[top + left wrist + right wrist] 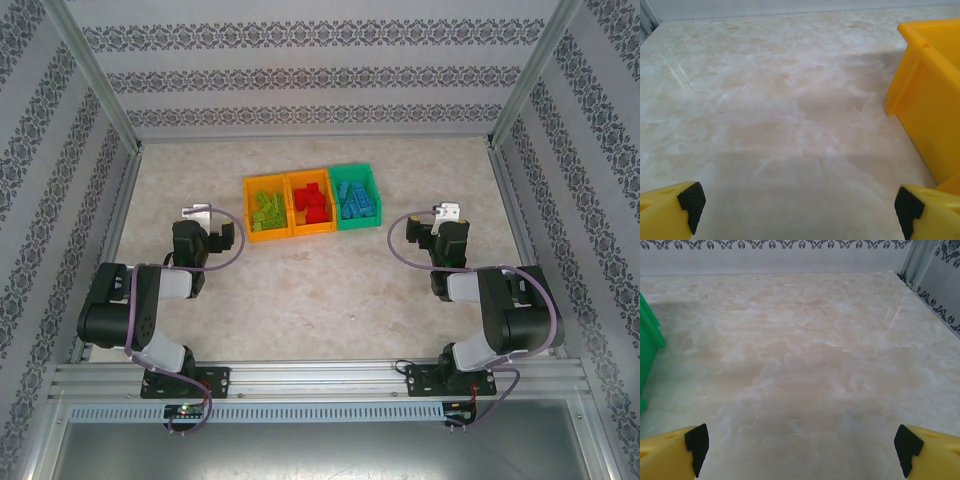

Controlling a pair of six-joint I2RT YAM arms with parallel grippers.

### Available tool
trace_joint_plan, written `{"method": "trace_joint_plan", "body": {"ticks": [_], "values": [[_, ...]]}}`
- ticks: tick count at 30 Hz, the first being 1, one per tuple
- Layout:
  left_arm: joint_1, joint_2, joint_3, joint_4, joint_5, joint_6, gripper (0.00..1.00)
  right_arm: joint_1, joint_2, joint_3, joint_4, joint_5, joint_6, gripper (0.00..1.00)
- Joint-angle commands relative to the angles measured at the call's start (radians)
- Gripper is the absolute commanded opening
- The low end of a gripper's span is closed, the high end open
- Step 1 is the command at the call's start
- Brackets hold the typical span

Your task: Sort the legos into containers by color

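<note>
Three bins stand in a row at the middle back of the table. Lime green legos (266, 211) fill the left orange bin (249, 214), red legos (313, 203) the middle orange bin (293, 207), blue legos (356, 201) the green bin (335, 204). My left gripper (197, 213) rests low to the left of the row, open, nothing between its yellow fingers (670, 212); the orange bin's wall (930, 100) is at the right of its wrist view. My right gripper (447, 212) sits to the right of the row, open and empty, with the green bin's edge (647, 345) at the left of its wrist view.
The marble-patterned tabletop (320, 290) is walled by patterned panels on three sides with metal posts (95, 75) at the back corners. An aluminium rail (320, 380) carries both arm bases along the near edge. Bare table lies ahead of each gripper (800, 212) (800, 452).
</note>
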Motion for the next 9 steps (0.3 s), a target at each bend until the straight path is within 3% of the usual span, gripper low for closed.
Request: {"method": "trace_joint_plan", "body": {"ticks": [1,4,9], "values": [[0.010,0.010,-0.011,0.043,0.012,-0.009,0.99,-0.005,-0.007,0.012,0.032,-0.014,-0.011,0.98],[0.010,0.010,-0.011,0.043,0.012,-0.010,0.99,-0.005,-0.004,0.019,0.024,-0.073,-0.033,0.98],[0.010,0.010,-0.010,0.044,0.013,-0.009,0.99,-0.006,-0.004,0.018,0.026,-0.070,-0.030,0.98]]}}
